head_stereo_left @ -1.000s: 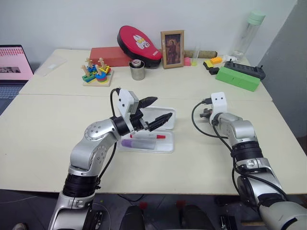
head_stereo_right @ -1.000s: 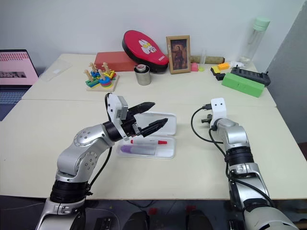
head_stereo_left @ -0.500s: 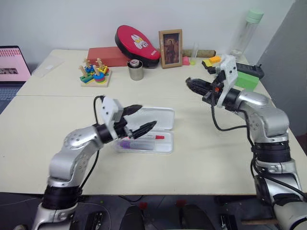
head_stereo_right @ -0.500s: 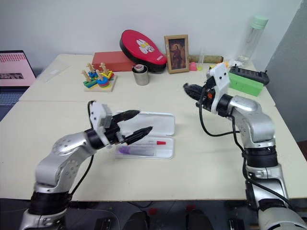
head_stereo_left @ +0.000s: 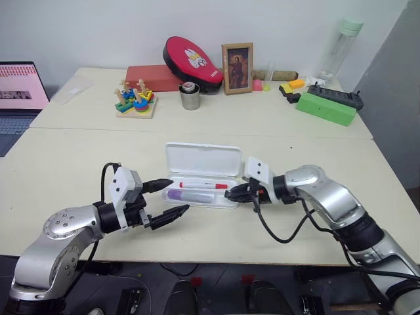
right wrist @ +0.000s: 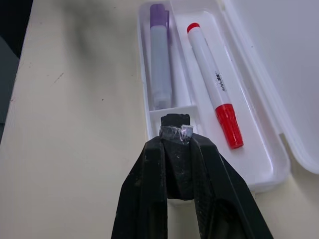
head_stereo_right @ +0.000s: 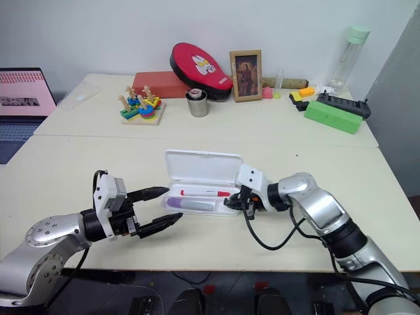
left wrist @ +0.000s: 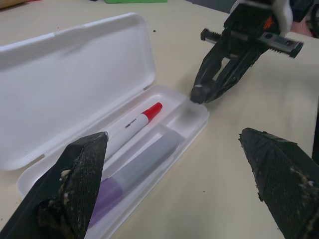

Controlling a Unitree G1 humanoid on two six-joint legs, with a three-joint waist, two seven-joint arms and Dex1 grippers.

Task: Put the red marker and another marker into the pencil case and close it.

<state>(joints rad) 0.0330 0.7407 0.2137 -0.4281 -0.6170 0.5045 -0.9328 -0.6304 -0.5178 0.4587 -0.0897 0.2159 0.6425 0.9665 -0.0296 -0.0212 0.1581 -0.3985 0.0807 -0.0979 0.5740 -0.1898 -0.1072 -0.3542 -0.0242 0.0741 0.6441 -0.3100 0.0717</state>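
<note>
- The table (head_stereo_left: 79, 177) carries the open pencil case (head_stereo_left: 203, 159) near its middle, lid laid flat at the case's 12 o'clock side, tray nearer the robot.
- In the tray lie both pens: the red marker (head_stereo_left: 202, 186) along the lid side and the purple marker (head_stereo_left: 190, 195) beside it at 6 o'clock. Judged from that, the loading part is nearly done; the lid is not yet closed, and the small dark block in the right gripper looks set to go into the tray first.
- The left gripper (head_stereo_left: 166, 201) hangs low at the case's 8 o'clock, apart from it, its two fingers spread wide and empty.
- The right gripper (head_stereo_left: 237, 193) sits at the case's 3 o'clock end, fingers drawn together with their tips at the tray's end wall, holding a small dark block; whether they actually touch the plastic I cannot tell.
- To finish, the lid has to be swung over from 12 o'clock onto the tray.
</note>
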